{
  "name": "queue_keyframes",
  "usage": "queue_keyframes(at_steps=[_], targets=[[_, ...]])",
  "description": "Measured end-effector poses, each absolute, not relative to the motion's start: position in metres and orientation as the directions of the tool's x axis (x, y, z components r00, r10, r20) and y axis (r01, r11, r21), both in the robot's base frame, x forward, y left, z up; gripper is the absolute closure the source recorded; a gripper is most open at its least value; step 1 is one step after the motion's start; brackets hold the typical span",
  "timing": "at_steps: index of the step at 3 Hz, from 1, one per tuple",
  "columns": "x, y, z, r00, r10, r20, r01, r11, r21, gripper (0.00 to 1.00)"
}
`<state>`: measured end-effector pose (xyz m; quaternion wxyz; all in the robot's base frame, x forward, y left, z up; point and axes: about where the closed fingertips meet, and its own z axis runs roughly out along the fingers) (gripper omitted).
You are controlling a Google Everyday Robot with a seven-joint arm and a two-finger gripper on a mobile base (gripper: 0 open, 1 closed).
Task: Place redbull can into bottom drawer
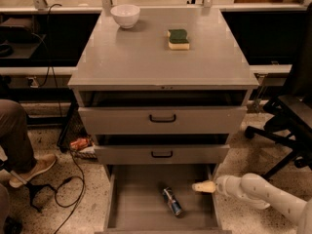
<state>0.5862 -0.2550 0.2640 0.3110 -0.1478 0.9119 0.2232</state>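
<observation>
The redbull can [172, 201], blue and silver, lies on its side on the floor of the open bottom drawer [131, 208], a little right of its middle. My gripper [203, 186] is at the drawer's right side, just right of and above the can, apart from it. The white arm [265, 194] reaches in from the lower right.
Two upper drawers with black handles [162, 118] stand slightly open above. On the cabinet top are a white bowl [125, 15] and a green-yellow sponge [178, 38]. A person's leg and shoe [24, 167] and cables are at left; an office chair [287, 126] is at right.
</observation>
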Motion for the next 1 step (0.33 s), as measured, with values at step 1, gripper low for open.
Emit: queue_keyframes(at_steps=[1], targets=[[0.5845,-0.2627,0.2669,-0.762,-0.122,-0.636,-0.402,0.859,0.317,0.0]])
